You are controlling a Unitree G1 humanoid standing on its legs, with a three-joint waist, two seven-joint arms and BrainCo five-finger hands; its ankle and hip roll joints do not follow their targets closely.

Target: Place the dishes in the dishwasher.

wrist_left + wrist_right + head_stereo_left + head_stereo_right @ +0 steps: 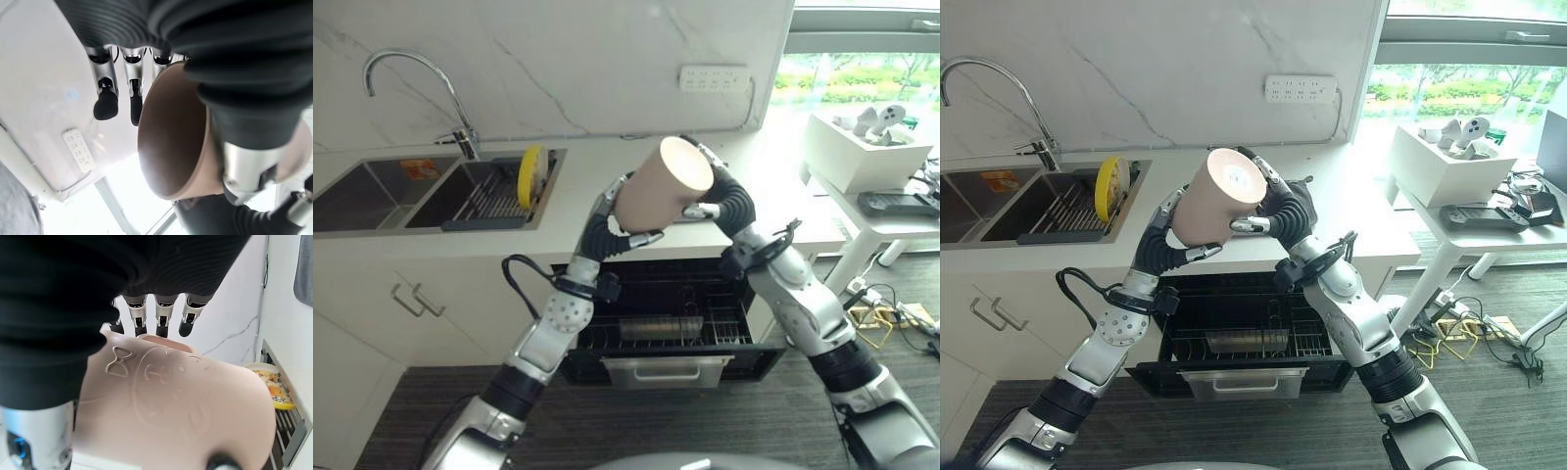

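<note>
A beige-pink cup (pixel 663 186) hangs tilted in the air above the white counter (pixel 587 211), its flat bottom facing up. My left hand (pixel 604 223) grips its lower end from the left, thumb and fingers (pixel 105 98) on either side of the cup (pixel 171 142). My right hand (pixel 729 201) is open around the upper end from the right; its fingers (pixel 161 313) reach over the cup (pixel 181 401) with the thumb below. Beneath, the dishwasher drawer (pixel 656 333) stands pulled out, with a wire rack inside. A yellow plate (pixel 530 176) stands on edge in the sink rack.
A double sink (pixel 372 196) with a curved faucet (pixel 411 69) sits at the left of the counter. A socket strip (pixel 713 78) is on the marble wall. To the right stands a white table (pixel 871 220) carrying a white box (pixel 862 147); cables lie on the floor there.
</note>
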